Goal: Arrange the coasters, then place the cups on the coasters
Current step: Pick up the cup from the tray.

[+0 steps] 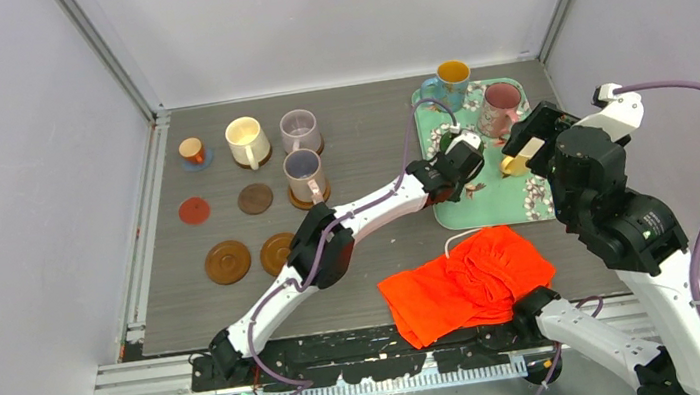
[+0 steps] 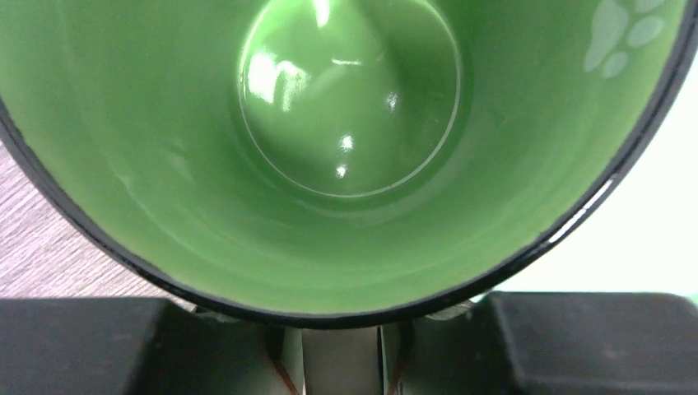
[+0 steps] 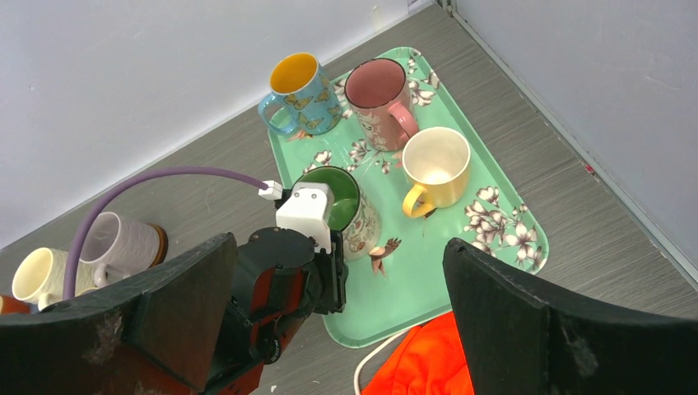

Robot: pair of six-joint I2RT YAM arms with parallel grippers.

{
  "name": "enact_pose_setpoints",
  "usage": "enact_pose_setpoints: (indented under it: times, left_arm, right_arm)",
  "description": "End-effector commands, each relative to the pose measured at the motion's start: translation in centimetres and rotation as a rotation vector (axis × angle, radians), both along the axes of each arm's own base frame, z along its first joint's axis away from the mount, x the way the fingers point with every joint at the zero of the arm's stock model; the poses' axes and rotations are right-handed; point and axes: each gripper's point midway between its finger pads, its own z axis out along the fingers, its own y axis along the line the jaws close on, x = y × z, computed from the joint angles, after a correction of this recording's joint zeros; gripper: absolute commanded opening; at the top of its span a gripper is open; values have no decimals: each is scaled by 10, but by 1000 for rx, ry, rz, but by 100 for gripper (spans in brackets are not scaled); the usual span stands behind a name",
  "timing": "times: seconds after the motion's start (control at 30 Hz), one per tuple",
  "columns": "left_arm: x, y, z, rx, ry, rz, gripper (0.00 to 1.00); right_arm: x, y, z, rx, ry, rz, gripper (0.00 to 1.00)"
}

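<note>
"Coasters [image 1: 227, 262], left part of the table: which lie bare?"
"Four. Red-orange coaster [image 1: 193, 211] and small dark brown coaster [image 1: 254, 198] in the middle row. Two larger grooved wood ones lie nearer the arms, the right one partly hidden by the left arm."
"Cups already seated?"
"Tiny orange cup [image 1: 191, 149] on the blue coaster [image 1: 207, 162]. Cream mug [image 1: 245, 138], lilac mug [image 1: 299, 128] and a second lilac mug [image 1: 303, 171] in front of it each stand on a brown disc."
"Left gripper [image 2: 342, 354]?"
"Over the teal floral tray [image 1: 488, 209], jaws drawn in tight on a narrow part of the green-inside mug [image 3: 333, 193]. The mug stands upright on the tray's left half."
"Other tray items?"
"Blue butterfly mug [image 3: 300, 90] at the far left corner, then pink-maroon mug [image 3: 377, 95] and yellow mug [image 3: 435, 169]. Orange cloth [image 1: 467, 284] lies in front of the tray."
"Right gripper [image 3: 337, 243]?"
"Above the tray, fingers spread wide, holding nothing."
</note>
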Motion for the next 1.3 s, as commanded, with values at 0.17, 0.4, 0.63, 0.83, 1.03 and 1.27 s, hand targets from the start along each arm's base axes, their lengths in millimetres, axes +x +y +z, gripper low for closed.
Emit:
enact_pose_setpoints:
  times: [0.17, 0.4, 0.63, 0.83, 1.03, 1.27]
  left_arm:
    - [9, -23, 47, -109, -98, -69, 7]
    - [12, -19, 75, -145, -162, -76, 0]
    - [11, -15, 116, -216, -247, -96, 0]
    - [10, -12, 139, -264, -295, -102, 0]
    - [8, -8, 155, -294, -318, -103, 0]
    - [6, -1, 163, -319, -334, -102, 0]
  right_arm:
    - [0, 0, 11, 2, -25, 6, 100]
    - [2, 2, 7, -3, -13, 11, 100]
    - [4, 3, 5, -3, -9, 15, 100]
    - [5, 4, 3, -4, -4, 17, 100]
    - [5, 4, 2, -4, -3, 14, 100]
    - [7, 6, -1, 1, 3, 19, 100]
